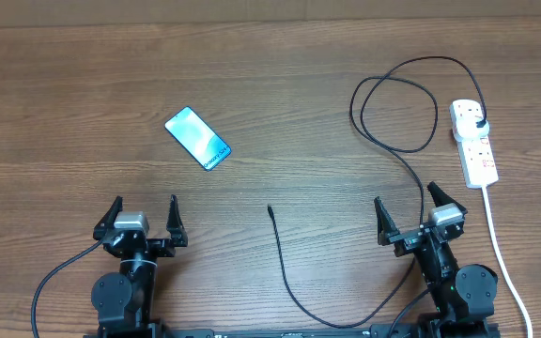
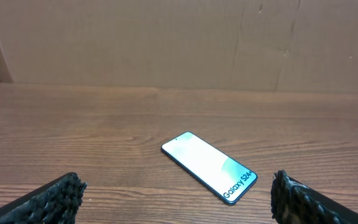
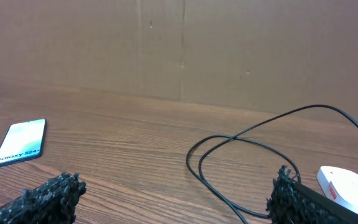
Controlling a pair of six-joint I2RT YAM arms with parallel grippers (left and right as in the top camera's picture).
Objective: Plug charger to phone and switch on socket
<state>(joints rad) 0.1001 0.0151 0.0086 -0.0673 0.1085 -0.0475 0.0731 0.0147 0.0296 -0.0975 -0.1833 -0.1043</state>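
The phone point(image 1: 197, 138) lies flat on the wooden table at left centre, its cyan screen lit; it also shows in the left wrist view point(image 2: 209, 165) and the right wrist view point(image 3: 21, 141). The black charger cable point(image 1: 394, 141) loops at the right; its plug point(image 1: 478, 125) sits in the white socket strip point(image 1: 474, 142), and its connector tip point(image 1: 270, 208) lies free at centre. The cable also shows in the right wrist view point(image 3: 241, 140), and the socket at its right edge point(image 3: 348, 186). My left gripper point(image 1: 143, 218) is open and empty, short of the phone. My right gripper point(image 1: 411, 213) is open and empty.
The strip's thick white lead point(image 1: 501, 244) runs down the right side past my right arm. The charger cable also trails along the front edge point(image 1: 294, 296) between the two arm bases. A brown cardboard wall point(image 2: 179, 37) stands behind the table.
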